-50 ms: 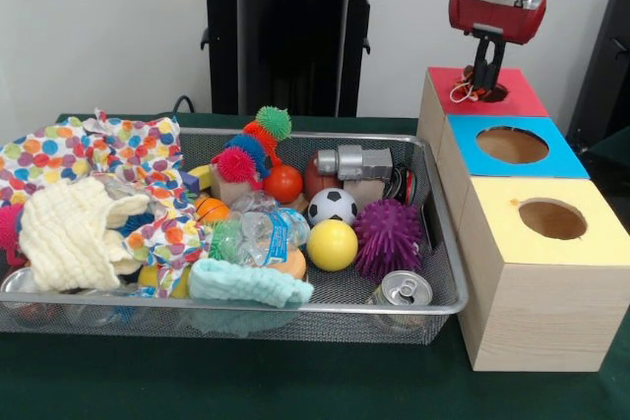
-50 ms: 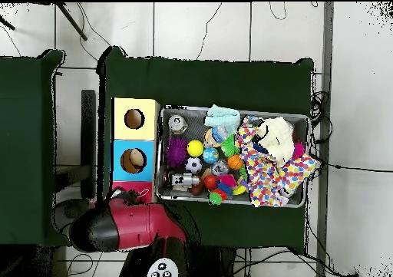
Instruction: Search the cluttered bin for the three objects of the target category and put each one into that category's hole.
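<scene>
Jaws: pressed together — the gripper [image 1: 483, 81] hangs at the red box's hole [image 1: 489, 93], far right, a tangle of pale cord at its tip. Remaining candidates lie in the wire bin [image 1: 445, 233] (target category unstated): yellow ball [image 1: 332, 244], light, smooth, rolls — grasp across its middle; purple spiky ball [image 1: 388, 236], soft. Cloths cover the bin's left half.

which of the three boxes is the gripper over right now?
The red-topped box, farthest in the front view. The gripper sits at its hole; the blue-topped box and yellow-topped box are clear.
</scene>
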Controlling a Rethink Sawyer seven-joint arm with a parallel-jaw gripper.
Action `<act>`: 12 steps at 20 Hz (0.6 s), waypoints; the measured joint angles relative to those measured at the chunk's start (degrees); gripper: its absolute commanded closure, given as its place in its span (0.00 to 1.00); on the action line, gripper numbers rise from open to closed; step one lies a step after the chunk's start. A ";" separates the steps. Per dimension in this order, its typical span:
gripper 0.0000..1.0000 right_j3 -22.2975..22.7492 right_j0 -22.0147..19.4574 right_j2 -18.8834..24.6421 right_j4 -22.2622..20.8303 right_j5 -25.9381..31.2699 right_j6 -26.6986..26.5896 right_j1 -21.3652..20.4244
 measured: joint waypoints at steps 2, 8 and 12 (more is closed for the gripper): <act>1.00 0.00 -0.06 0.00 0.00 0.00 0.00 0.00; 1.00 0.04 -0.65 0.06 -0.01 0.04 0.00 -0.44; 1.00 0.04 -0.80 0.07 0.01 0.89 0.00 -1.88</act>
